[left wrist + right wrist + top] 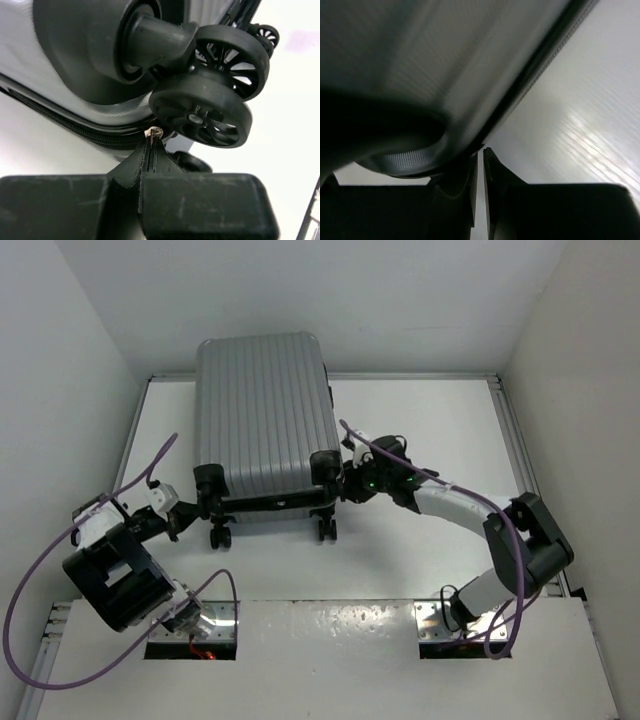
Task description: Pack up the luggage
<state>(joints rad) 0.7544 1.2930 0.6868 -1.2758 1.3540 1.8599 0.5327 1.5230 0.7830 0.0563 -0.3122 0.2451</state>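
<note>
The luggage [262, 410] lies flat and closed on the table [450, 420], ribbed shell up. It sits against the far edge, left of the middle, with its wheels pointing at the near edge. I read the step as working the zip round to open the shell before anything goes in.

At the near-left corner of the case, my left gripper [151, 145] sits just under a wheel [200, 112]. Its fingers are pressed together on a small pale tab at the zip line [75, 127], which I take for the zip pull [153, 132]. That grip suits dragging it along the seam.

At the near-right corner, my right gripper [480, 160] noses up to the same dark seam. Its fingers are all but together, with only a thin slit between them. I cannot tell whether anything is caught there, since the view is blurred. I judge it is there to brace the case or find a second pull.
</note>
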